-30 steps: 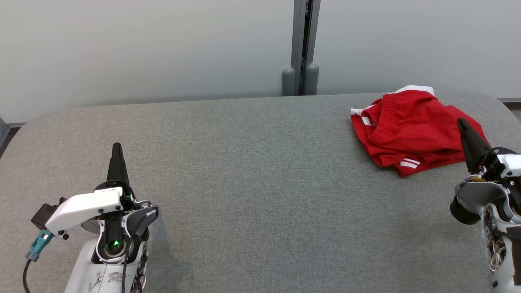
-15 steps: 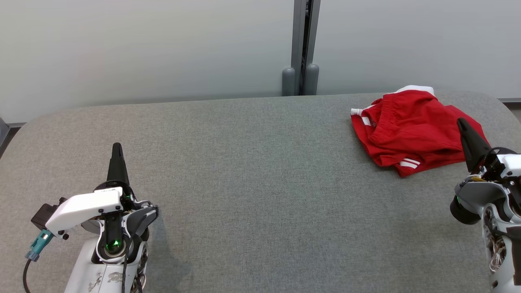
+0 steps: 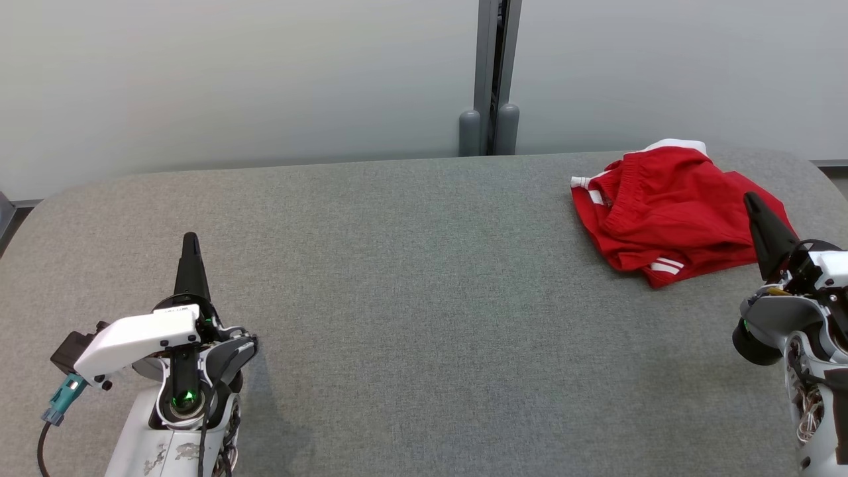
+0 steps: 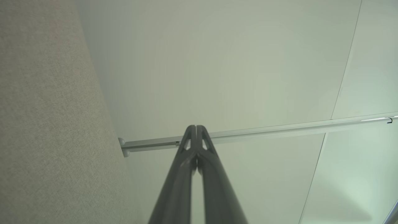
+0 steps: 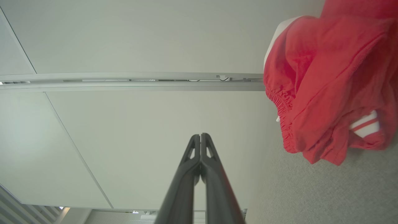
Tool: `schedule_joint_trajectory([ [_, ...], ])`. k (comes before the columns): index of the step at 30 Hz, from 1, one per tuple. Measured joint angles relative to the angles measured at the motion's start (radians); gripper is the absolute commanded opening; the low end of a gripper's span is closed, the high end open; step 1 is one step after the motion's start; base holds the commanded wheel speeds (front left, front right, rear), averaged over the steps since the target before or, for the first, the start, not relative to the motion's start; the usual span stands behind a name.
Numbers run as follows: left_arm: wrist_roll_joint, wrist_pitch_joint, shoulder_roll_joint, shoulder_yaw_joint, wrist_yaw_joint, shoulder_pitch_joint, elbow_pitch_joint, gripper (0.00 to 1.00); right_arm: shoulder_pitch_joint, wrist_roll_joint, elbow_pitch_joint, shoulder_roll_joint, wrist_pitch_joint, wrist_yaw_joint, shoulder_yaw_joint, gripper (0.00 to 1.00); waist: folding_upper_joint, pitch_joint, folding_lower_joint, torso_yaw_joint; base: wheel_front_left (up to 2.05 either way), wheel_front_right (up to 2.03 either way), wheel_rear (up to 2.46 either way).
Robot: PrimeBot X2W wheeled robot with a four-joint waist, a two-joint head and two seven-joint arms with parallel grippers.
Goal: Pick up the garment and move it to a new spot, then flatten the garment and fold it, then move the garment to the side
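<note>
The garment [image 3: 669, 212] is a pair of red shorts with white stripes, lying crumpled at the far right of the grey table [image 3: 424, 278]. My right gripper [image 3: 752, 199] stands at the garment's right edge, fingers pressed together and holding nothing. In the right wrist view the garment [image 5: 329, 90] bulges at the right, apart from the shut right gripper [image 5: 200, 137]. My left gripper [image 3: 191, 238] is far off at the lower left, shut and empty. Its tips [image 4: 196, 128] meet in the left wrist view, beside the table [image 4: 46, 124].
A pale panelled wall [image 3: 232, 73] runs behind the table, with a grey vertical post [image 3: 491, 79] at its middle. The table's rounded corners fall away at far left and far right. Bare grey cloth stretches between the two arms.
</note>
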Motion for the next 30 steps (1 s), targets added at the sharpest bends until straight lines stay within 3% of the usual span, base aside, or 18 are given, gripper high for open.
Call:
schedule_joint_trajectory([
  [30, 0.0, 0.0, 0.0, 0.0, 0.0, 0.0, 0.0, 0.0, 0.0, 0.005, 0.0, -0.002, -0.002, 0.0, 0.003, 0.0, 0.0, 0.0, 0.0, 0.0, 0.0, 0.0, 0.0],
])
